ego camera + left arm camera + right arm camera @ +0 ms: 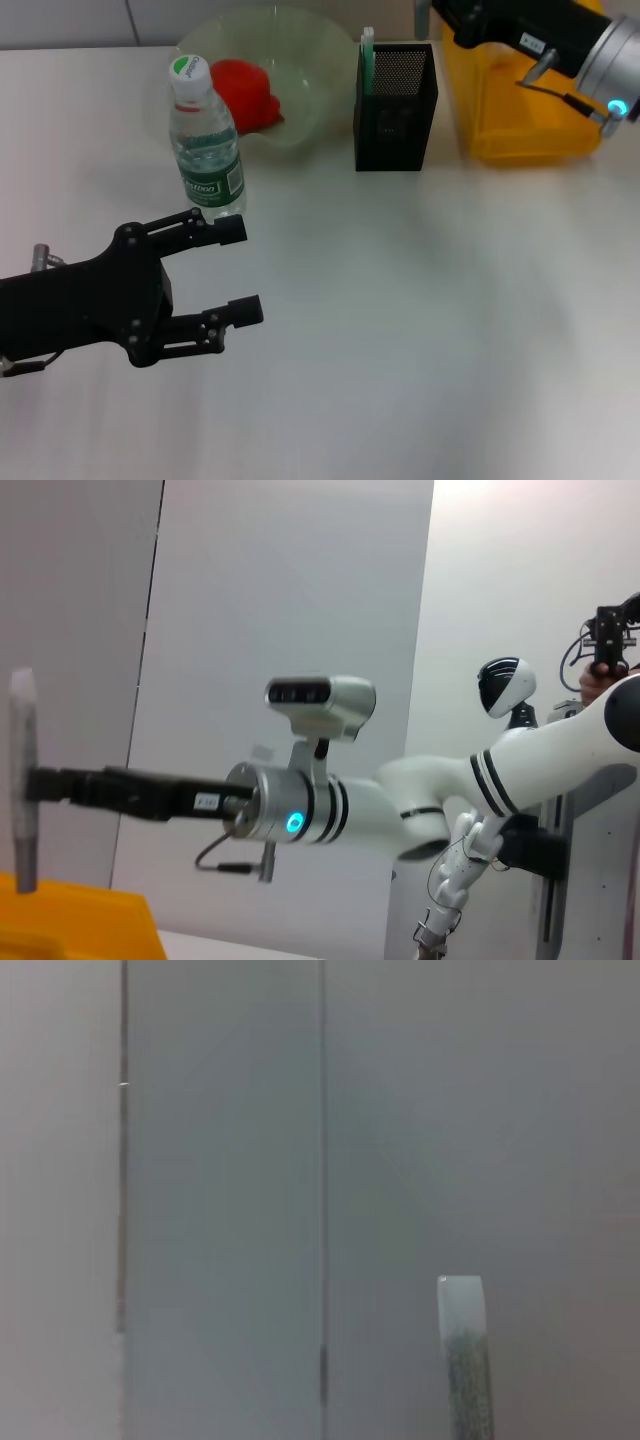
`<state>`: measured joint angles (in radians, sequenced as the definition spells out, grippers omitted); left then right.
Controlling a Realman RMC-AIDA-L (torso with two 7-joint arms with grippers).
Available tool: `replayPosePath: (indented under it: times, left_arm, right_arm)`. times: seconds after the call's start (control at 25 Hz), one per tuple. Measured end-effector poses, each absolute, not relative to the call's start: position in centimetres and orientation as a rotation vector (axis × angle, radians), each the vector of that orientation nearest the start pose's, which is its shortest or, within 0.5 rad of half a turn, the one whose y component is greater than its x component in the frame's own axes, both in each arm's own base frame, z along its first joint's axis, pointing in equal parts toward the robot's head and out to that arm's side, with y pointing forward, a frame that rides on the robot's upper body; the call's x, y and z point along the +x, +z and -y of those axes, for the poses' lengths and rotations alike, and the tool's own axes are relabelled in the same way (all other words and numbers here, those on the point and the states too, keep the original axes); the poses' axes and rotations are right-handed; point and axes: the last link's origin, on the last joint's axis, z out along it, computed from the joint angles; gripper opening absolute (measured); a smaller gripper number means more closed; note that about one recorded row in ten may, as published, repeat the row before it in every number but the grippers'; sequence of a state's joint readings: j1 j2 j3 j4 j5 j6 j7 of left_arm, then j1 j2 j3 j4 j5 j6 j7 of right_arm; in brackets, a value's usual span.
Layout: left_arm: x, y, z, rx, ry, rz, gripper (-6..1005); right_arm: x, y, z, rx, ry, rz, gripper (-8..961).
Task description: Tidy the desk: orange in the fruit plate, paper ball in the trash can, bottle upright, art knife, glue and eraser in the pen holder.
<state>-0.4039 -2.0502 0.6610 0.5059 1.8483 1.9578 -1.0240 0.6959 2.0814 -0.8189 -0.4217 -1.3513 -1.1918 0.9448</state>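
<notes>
While my left gripper [238,270] hangs low over the white desk [420,320] with its two fingers spread and nothing between them, most of that arm is cut off at the edge of the head view. Just beyond its upper finger stands the bottle [205,145], upright, white cap on. Farther out from that hand sits the pale fruit plate [300,70] with a red-orange fruit [243,92] in it, partly hidden behind the bottle; I cannot tell for sure that it is the orange. Off to the side of the plate stands the black mesh pen holder [396,105], a pale green strip [367,55] poking above its rim; what else is inside I cannot make out.

Farthest away, my right arm [545,35] reaches over the yellow trash can [520,120], its fingers at the top edge of the head view. From my left wrist I see that right gripper [35,780] clamped on a slim pale tool [23,780] held upright above the yellow bin; which tool it is I cannot tell.
</notes>
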Motion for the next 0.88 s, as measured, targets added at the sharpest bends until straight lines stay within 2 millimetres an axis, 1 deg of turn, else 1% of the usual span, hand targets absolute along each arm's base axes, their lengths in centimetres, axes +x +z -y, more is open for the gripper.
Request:
replayPosePath:
  times: [0.16, 0.24, 0.36, 0.6, 0.88]
  left_arm:
    - [-26.4, 1.1, -25.2, -2.749, -1.211, 0.267, 786]
    - [-26.3, 1.1, -25.2, -2.757, -1.225, 0.299, 786]
    - [-26.3, 1.1, -25.2, -2.762, -1.233, 0.33, 786]
    - [-26.3, 1.2, -25.2, -2.763, -1.244, 0.376, 786]
    - [-26.3, 1.3, -25.2, -2.758, -1.246, 0.385, 786]
  right_arm:
    - [21.2, -1.4, -41.2, -2.188, 0.909, -0.315, 122]
    - [21.6, -2.1, -41.0, -2.154, 0.895, -0.317, 122]
    - [21.7, -3.0, -41.1, -2.136, 0.866, -0.313, 121]
    - [21.5, -4.7, -41.6, -2.161, 0.786, -0.355, 120]
    - [21.7, -5.6, -41.7, -2.17, 0.738, -0.395, 127]
